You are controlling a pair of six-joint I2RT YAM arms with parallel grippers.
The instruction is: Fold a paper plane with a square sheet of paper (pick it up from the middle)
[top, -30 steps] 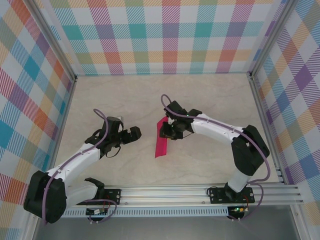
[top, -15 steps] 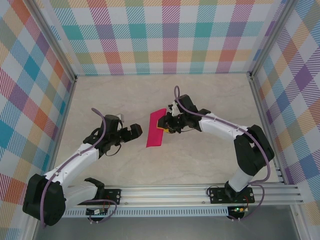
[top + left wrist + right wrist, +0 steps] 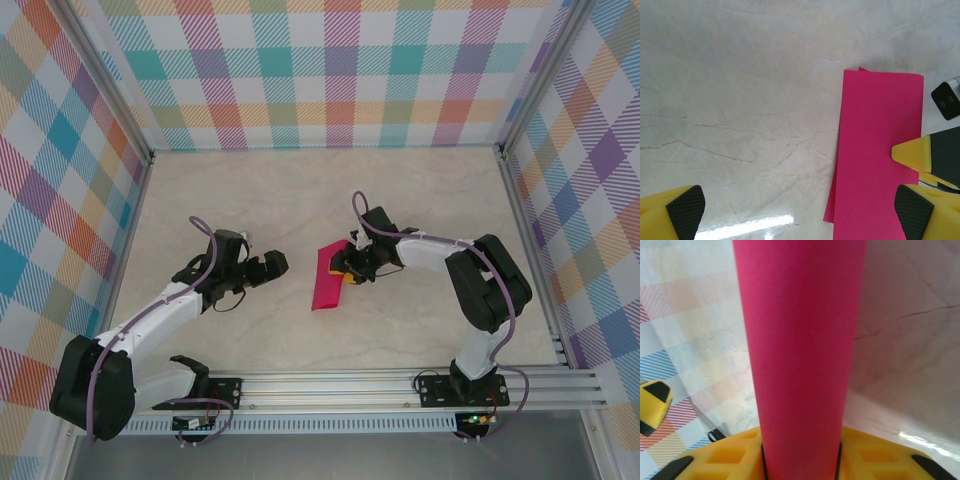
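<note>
The square sheet of paper (image 3: 325, 287) is folded into a magenta strip and lies near the table's middle, one end pointing away from the arms. My right gripper (image 3: 348, 268) reaches in from the right at the strip's upper right edge. In the right wrist view the paper (image 3: 800, 340) runs up out of the gripper (image 3: 800, 462), and both yellow jaws press against its sides. My left gripper (image 3: 272, 266) hovers a short way left of the strip, open and holding nothing. In the left wrist view the paper (image 3: 875, 150) lies flat, with a right-hand fingertip (image 3: 912, 150) on its edge.
Plaid walls (image 3: 330, 70) close the table on three sides. An aluminium rail (image 3: 400, 385) with both arm bases runs along the near edge. Bare marble-look tabletop (image 3: 250, 190) surrounds the strip.
The strip has come down and to the right, and now lies flatter on the table. My right gripper drew back with it and its jaws widened a little. My left gripper edged slightly toward the paper.
</note>
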